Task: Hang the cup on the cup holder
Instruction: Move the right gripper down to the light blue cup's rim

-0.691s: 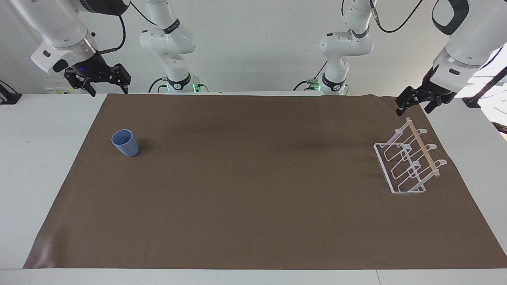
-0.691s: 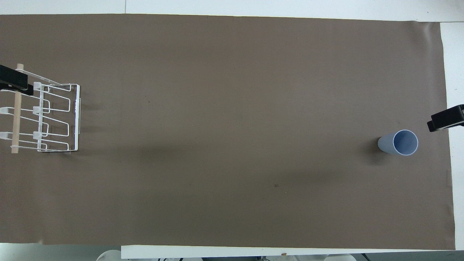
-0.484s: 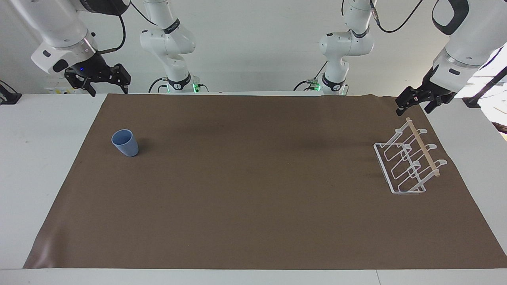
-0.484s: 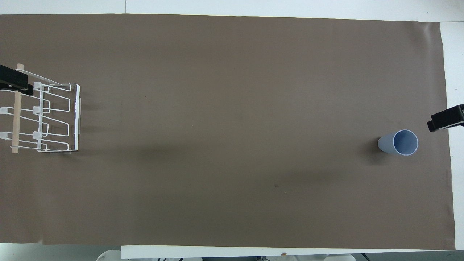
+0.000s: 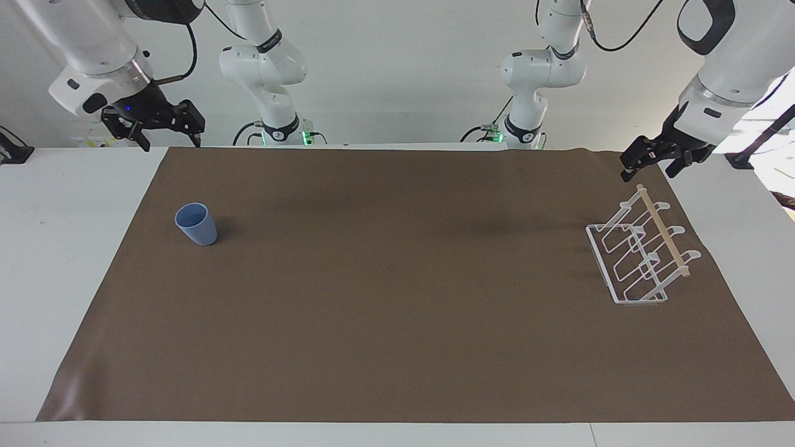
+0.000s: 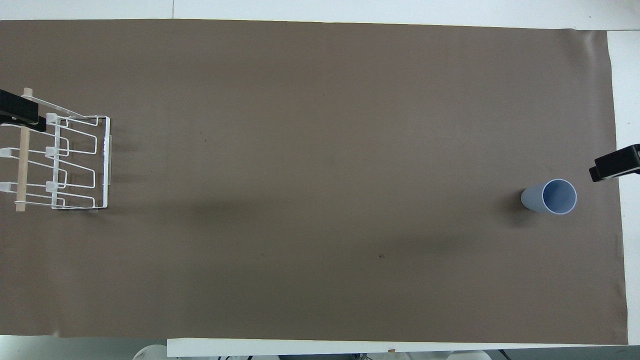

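The light-blue cup stands upright, mouth up, on the brown mat toward the right arm's end of the table; it also shows in the overhead view. The white wire cup holder with its wooden rod stands empty toward the left arm's end, also in the overhead view. My right gripper hangs open and empty in the air over the right arm's end of the mat, apart from the cup. My left gripper hangs open and empty high above the cup holder.
A brown mat covers most of the white table. Only the grippers' tips show in the overhead view, the left gripper and the right gripper.
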Robot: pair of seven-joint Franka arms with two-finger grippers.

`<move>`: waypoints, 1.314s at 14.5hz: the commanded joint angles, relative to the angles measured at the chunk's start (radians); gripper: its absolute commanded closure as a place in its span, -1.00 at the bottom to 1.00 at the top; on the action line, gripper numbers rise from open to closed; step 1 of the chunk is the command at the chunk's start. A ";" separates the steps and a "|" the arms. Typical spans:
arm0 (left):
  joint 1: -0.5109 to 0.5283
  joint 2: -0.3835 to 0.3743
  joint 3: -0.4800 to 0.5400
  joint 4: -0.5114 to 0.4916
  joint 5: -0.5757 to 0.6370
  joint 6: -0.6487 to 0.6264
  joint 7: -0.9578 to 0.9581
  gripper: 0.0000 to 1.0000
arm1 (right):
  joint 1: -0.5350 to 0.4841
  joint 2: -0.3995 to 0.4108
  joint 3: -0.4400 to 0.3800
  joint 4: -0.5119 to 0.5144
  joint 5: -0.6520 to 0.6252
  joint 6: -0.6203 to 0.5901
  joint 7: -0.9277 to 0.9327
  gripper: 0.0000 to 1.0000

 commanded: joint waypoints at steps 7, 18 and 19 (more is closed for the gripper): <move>-0.004 -0.017 0.003 -0.030 -0.008 0.004 -0.009 -1.00 | -0.116 -0.030 -0.007 -0.363 0.018 0.416 -0.185 -1.00; -0.005 -0.029 0.003 -0.058 -0.010 0.010 -0.012 -1.00 | -0.250 0.071 -0.008 -0.567 0.019 0.715 -0.394 -1.00; -0.005 -0.032 0.003 -0.058 -0.008 0.010 -0.012 -1.00 | -0.251 0.079 -0.007 -0.567 0.019 0.721 -0.394 -1.00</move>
